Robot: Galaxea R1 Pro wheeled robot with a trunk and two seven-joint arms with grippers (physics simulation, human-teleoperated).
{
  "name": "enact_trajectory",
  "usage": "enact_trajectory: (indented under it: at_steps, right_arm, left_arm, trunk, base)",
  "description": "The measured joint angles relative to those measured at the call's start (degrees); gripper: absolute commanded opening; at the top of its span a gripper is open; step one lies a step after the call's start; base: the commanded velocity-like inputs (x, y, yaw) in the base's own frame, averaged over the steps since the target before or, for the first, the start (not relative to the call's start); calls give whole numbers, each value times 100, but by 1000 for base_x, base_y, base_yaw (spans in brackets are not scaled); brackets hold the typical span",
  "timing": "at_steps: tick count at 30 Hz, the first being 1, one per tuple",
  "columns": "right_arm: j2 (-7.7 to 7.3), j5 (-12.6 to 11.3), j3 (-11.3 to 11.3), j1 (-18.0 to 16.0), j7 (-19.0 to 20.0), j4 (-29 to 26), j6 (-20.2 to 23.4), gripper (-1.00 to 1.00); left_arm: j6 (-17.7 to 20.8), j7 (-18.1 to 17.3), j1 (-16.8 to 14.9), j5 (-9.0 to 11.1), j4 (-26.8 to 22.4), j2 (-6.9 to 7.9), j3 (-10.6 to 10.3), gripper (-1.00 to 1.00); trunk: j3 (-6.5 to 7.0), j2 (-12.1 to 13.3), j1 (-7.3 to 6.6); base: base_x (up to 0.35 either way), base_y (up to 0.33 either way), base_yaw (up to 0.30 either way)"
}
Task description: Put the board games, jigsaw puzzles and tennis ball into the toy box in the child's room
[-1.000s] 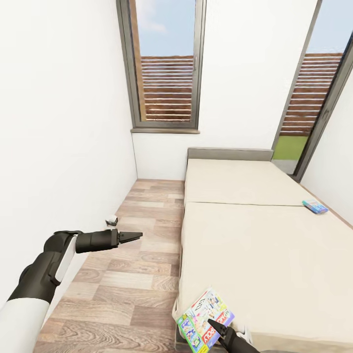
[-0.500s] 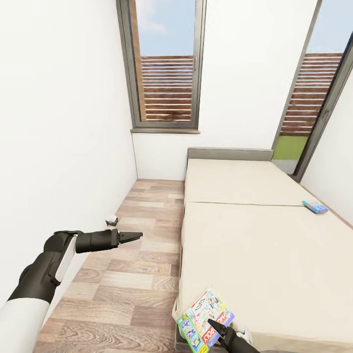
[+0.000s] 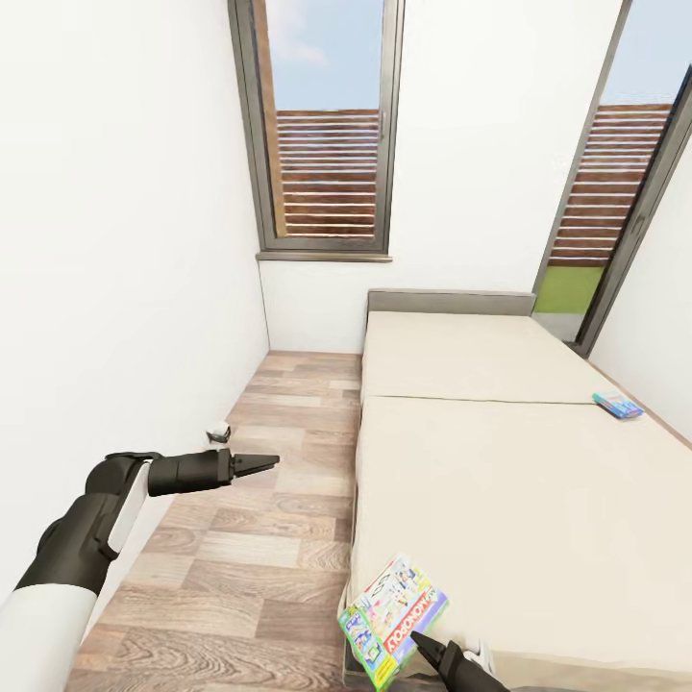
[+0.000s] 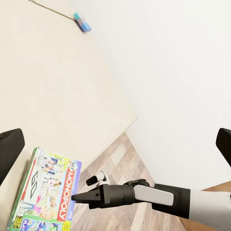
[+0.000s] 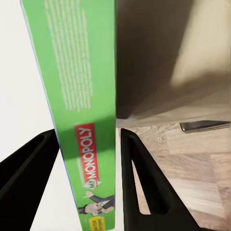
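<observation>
The green-white Monopoly board game hangs over the near corner of the cream bed. My right gripper is shut on it; in the right wrist view its two dark fingers flank the box's green side panel. A light-blue board game lies far off at the bed's right edge. My left gripper hovers open over the wood floor left of the bed, holding nothing. The toy box, table, jigsaw puzzles and tennis ball are out of view.
A white wall runs close along the left. The wood-plank floor strip between wall and bed is narrow. A small white-and-black object lies on the floor by the wall. Two tall windows stand behind the bed's grey headboard.
The Monopoly box has turned and slid slightly toward the bed's corner edge, and my right gripper has drawn back and down with it. The left arm has not moved.
</observation>
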Motion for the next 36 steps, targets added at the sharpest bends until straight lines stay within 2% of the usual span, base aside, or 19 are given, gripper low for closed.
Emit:
enact_trajectory:
  at_steps: [17, 30, 36]
  right_arm:
    - [0, -4, 1, 0, 0, 0, 10, -100]
    - [0, 1, 2, 0, -1, 1, 4, -100]
    - [0, -4, 1, 0, 0, 0, 4, -100]
  left_arm:
    - [0, -2, 0, 2, 0, 0, 1, 100]
    - [-2, -2, 0, 2, -1, 0, 1, 100]
    - [1, -2, 0, 5, 1, 0, 4, 100]
  trunk:
    - [305, 680, -373]
    - [305, 682, -374]
    - [412, 921, -505]
  base:
    - [0, 0, 0]
    - [0, 0, 0]
    - [0, 0, 0]
